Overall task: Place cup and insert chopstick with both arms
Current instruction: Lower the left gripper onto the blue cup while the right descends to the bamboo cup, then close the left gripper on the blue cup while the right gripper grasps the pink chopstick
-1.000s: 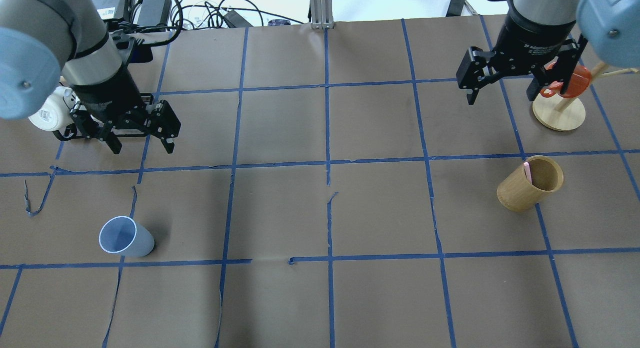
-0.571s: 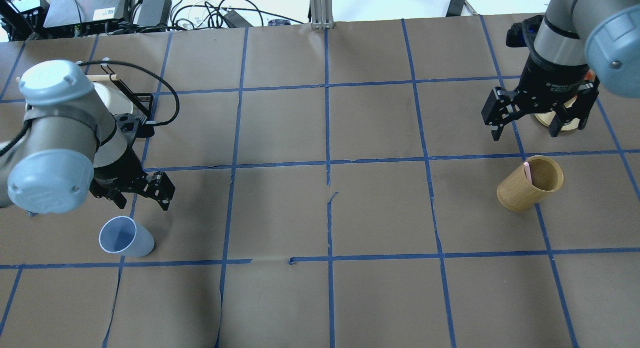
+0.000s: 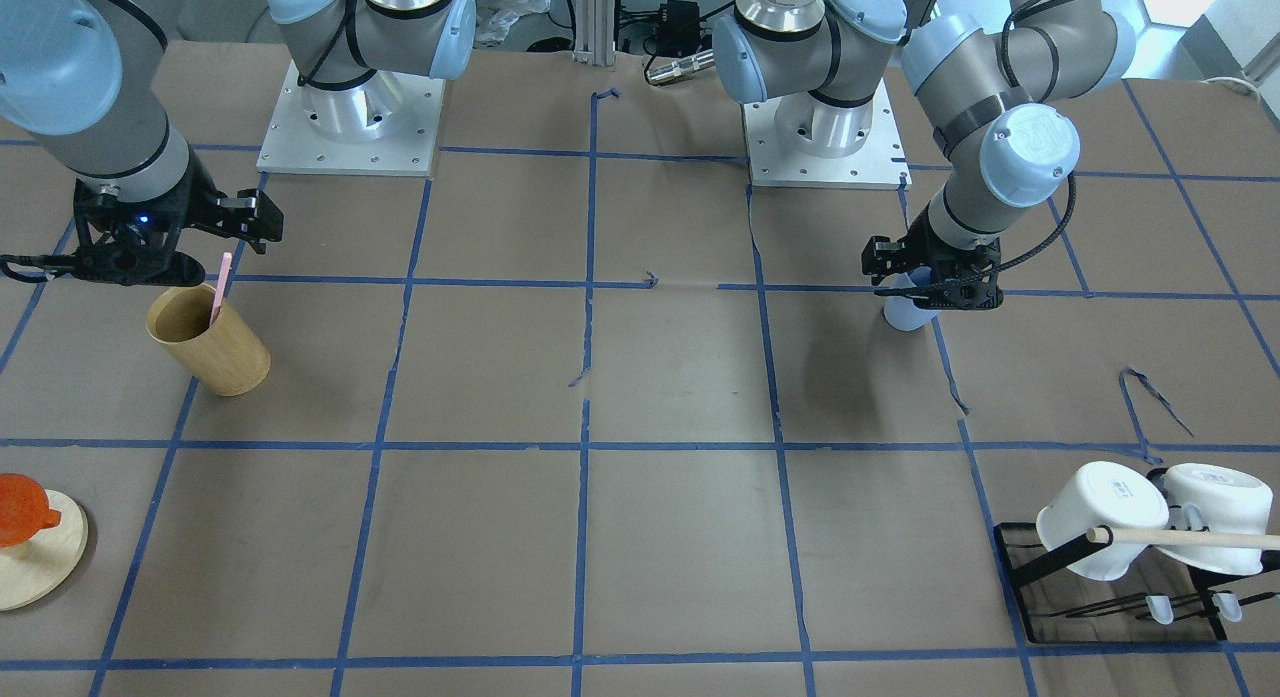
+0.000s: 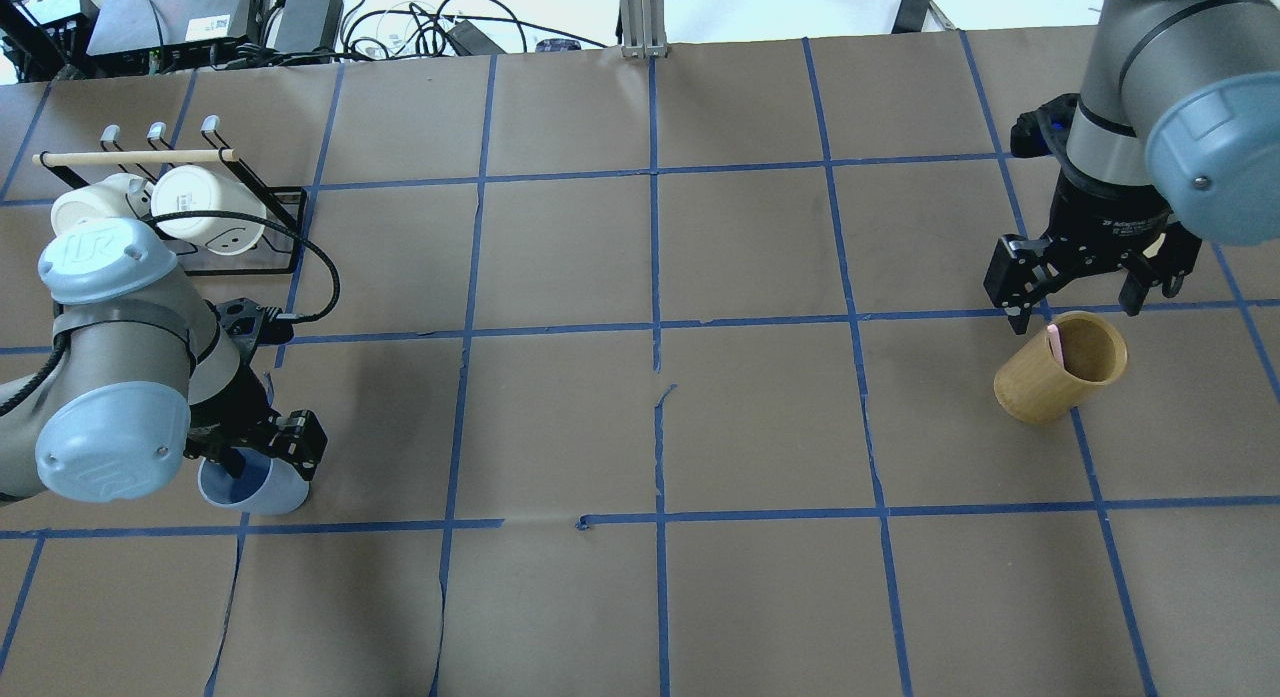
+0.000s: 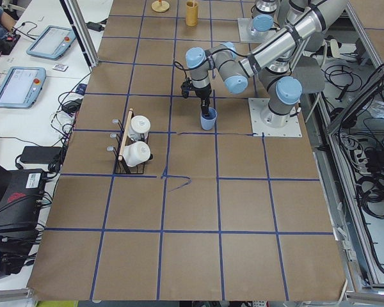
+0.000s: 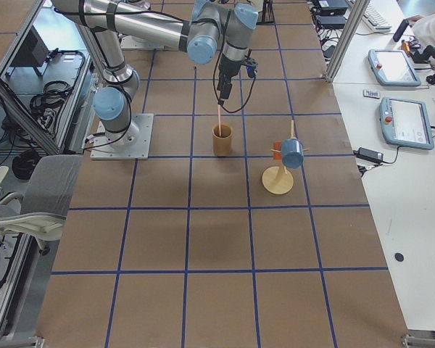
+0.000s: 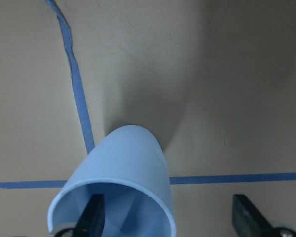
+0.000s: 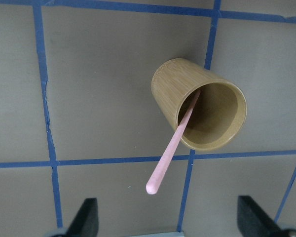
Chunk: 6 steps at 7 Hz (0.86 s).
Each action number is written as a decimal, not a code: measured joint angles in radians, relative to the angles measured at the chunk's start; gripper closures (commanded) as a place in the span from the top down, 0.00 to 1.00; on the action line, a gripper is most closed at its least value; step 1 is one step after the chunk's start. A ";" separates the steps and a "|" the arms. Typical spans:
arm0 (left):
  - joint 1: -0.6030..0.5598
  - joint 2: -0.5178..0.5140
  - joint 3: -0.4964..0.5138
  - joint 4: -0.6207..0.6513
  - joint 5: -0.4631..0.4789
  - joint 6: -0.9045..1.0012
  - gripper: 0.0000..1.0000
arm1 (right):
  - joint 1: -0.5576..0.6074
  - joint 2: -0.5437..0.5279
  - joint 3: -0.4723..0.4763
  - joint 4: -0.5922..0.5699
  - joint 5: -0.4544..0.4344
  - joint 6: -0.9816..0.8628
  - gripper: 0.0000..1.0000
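Note:
The pale blue cup [image 4: 278, 491] stands upright on the table at the near left; it also shows in the front view [image 3: 903, 315] and the left wrist view [image 7: 123, 168]. My left gripper [image 4: 262, 459] is open and straddles the cup's wall, one finger [image 7: 93, 216] inside the cup and the other outside. One pink chopstick [image 4: 1053, 342] leans inside a tan wooden cylinder [image 4: 1045, 387] at the right. My right gripper [image 4: 1085, 305] is open and empty, just above and behind the cylinder. In the right wrist view the chopstick [image 8: 172, 148] points toward the gap between the fingers.
A black rack with two white mugs [image 4: 180, 212] and a beige rod stands at the far left. A round wooden stand [image 3: 35, 547] with an orange cup stands beyond the cylinder. Blue tape lines cross the brown table, torn in places.
My left arm has swung toward the robot and lowered onto the cup, one finger now inside it. My right gripper has moved from the wooden stand to just over the tan cylinder.

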 measured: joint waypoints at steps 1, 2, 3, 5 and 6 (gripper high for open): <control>0.001 0.002 -0.002 0.002 -0.001 -0.029 0.00 | 0.000 0.000 0.010 -0.025 -0.003 -0.119 1.00; 0.002 0.006 0.000 0.013 -0.001 -0.058 0.00 | 0.000 0.000 0.020 -0.051 -0.001 -0.228 1.00; 0.002 0.013 0.003 0.036 -0.002 -0.082 0.00 | -0.001 0.000 0.034 -0.081 0.015 -0.321 1.00; -0.014 0.012 0.028 0.064 -0.028 -0.150 0.00 | -0.001 0.000 0.065 -0.128 0.061 -0.490 1.00; -0.053 0.000 0.083 0.051 -0.073 -0.262 0.00 | -0.002 0.000 0.072 -0.144 0.063 -0.578 1.00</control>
